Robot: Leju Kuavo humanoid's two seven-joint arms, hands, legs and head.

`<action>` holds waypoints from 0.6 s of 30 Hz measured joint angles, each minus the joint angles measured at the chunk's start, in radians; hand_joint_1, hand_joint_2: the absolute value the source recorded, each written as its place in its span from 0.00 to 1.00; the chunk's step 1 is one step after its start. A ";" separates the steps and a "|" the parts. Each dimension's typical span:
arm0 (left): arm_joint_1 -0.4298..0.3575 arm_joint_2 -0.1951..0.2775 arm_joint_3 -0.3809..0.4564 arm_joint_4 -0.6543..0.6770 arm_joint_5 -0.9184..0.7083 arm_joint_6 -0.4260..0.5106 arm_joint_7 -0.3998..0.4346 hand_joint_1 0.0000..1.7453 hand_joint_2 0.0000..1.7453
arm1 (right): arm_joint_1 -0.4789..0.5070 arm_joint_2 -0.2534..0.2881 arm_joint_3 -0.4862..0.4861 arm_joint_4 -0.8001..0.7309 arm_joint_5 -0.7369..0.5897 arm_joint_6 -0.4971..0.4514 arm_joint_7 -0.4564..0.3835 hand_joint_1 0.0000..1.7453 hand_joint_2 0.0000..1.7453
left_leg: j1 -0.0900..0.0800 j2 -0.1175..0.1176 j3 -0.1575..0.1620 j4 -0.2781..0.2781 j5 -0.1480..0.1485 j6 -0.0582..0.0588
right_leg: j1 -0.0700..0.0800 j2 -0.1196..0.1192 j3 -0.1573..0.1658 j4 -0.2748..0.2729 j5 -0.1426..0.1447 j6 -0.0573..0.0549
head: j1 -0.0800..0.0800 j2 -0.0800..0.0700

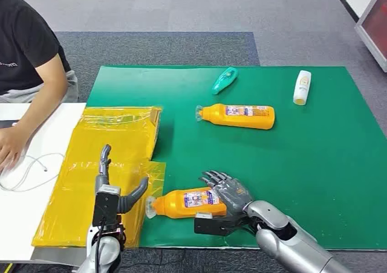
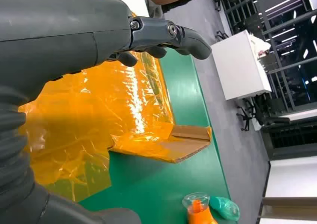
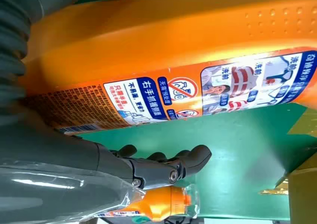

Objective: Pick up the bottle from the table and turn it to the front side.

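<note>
Bottle (image 1: 189,202), orange with a clear cap, lies on its side near the front edge of the green mat (image 1: 283,164), its cap pointing toward the yellow plastic bag (image 1: 109,158) and its printed label facing up. The right hand (image 1: 228,191) rests at the bottle's base end, fingers reaching down along the bottle's far side; the silver forearm comes in from the front corner of the mat, angled low. In the right wrist view the bottle's side (image 3: 179,50) runs across the frame close to the palm, with the fingers (image 3: 168,167) stretched out apart from it above the mat, so the hand lies around the bottle but I cannot tell whether it has truly clamped on it.

The left hand (image 1: 114,191) hovers over the yellow plastic bag, just beside the bottle's cap, holding nothing, one finger raised upright and the thumb stretched toward the cap, fingers apart.

Farther back on the mat lie a second orange bottle (image 1: 237,116), a teal bottle (image 1: 224,80) and a white bottle (image 1: 302,87). A person's arm (image 1: 27,113) rests on the white table (image 1: 27,188) beside the bag.
</note>
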 joint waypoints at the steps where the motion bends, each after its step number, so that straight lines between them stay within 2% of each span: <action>1: 0.000 0.000 0.000 0.001 0.000 0.000 0.000 0.00 1.00 | 0.000 0.000 0.000 0.001 0.000 0.000 0.000 0.00 1.00 | 0.000 0.000 0.000 0.000 0.000 0.000 | 0.000 0.000 0.000 0.000 0.000 0.000 | 0.000 0.000; 11: -0.005 0.002 0.000 0.006 0.009 -0.001 -0.006 0.00 1.00 | -0.020 0.022 0.001 0.057 0.062 -0.008 0.032 0.02 1.00 | 0.000 0.000 0.003 0.000 0.003 0.001 | 0.000 0.000 0.003 0.000 0.003 0.000 | 0.000 0.000; 12: -0.007 0.003 0.000 0.007 0.010 -0.002 -0.007 0.00 1.00 | -0.026 0.026 0.002 0.067 0.071 -0.005 0.033 0.09 1.00 | 0.000 0.000 0.003 0.000 0.003 0.001 | 0.000 0.000 0.003 0.000 0.003 0.000 | 0.000 0.000; 16: -0.014 0.005 0.001 0.016 0.019 -0.003 -0.017 0.00 1.00 | -0.048 0.036 0.004 0.100 0.082 0.021 0.034 0.87 1.00 | 0.000 0.000 0.005 0.000 0.003 0.001 | 0.000 0.000 0.005 0.000 0.004 0.000 | 0.000 0.000; 18: -0.017 0.007 0.001 0.020 0.023 -0.003 -0.023 0.00 1.00 | -0.056 0.042 0.006 0.115 0.082 0.025 0.036 0.98 1.00 | 0.000 0.000 0.006 0.000 0.003 0.001 | 0.000 0.000 0.005 -0.001 0.004 0.000 | 0.000 0.000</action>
